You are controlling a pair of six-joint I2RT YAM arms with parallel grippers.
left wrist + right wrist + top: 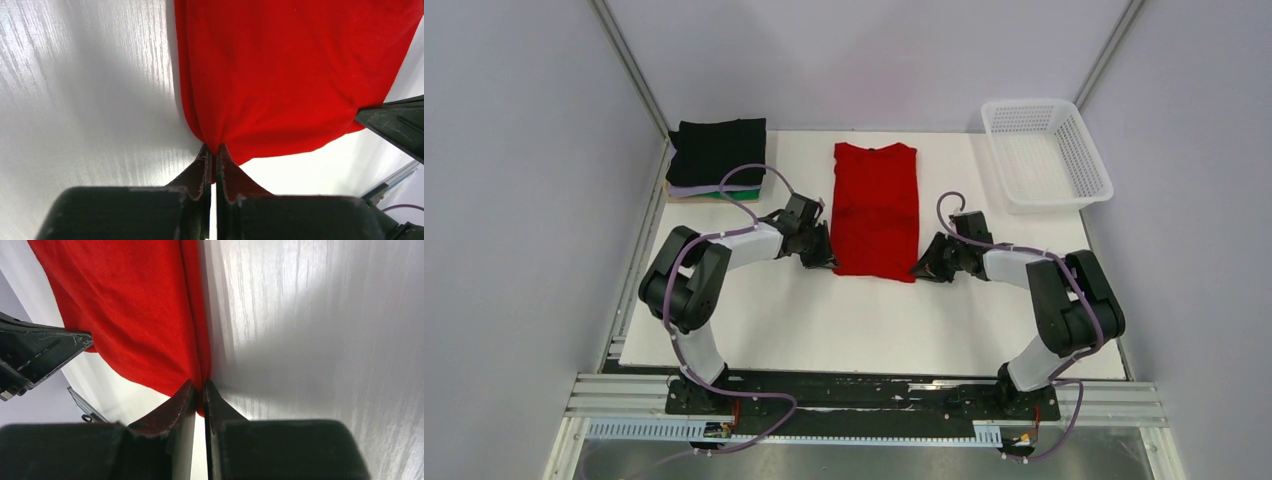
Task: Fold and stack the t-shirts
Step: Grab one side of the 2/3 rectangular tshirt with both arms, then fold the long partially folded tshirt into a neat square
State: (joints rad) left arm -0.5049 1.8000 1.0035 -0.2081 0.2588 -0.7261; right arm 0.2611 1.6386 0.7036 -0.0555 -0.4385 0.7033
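The red t-shirt (876, 208) lies on the white table as a long strip with its sides folded in, collar at the far end. My left gripper (827, 262) is shut on its near left corner, the cloth (280, 75) pinched between the tips. My right gripper (921, 270) is shut on the near right corner, the cloth (135, 315) pinched the same way. Both corners are at table level. A stack of folded shirts, black (717, 150) on top with pale lilac (686, 188) and green (742, 196) edges beneath, sits at the far left.
A white plastic mesh basket (1086, 150) stands at the far right corner. The table's white top (874, 330) spans the area between the arms and the shirt. Grey walls close in on both sides. The right gripper's fingers (395, 125) show in the left wrist view.
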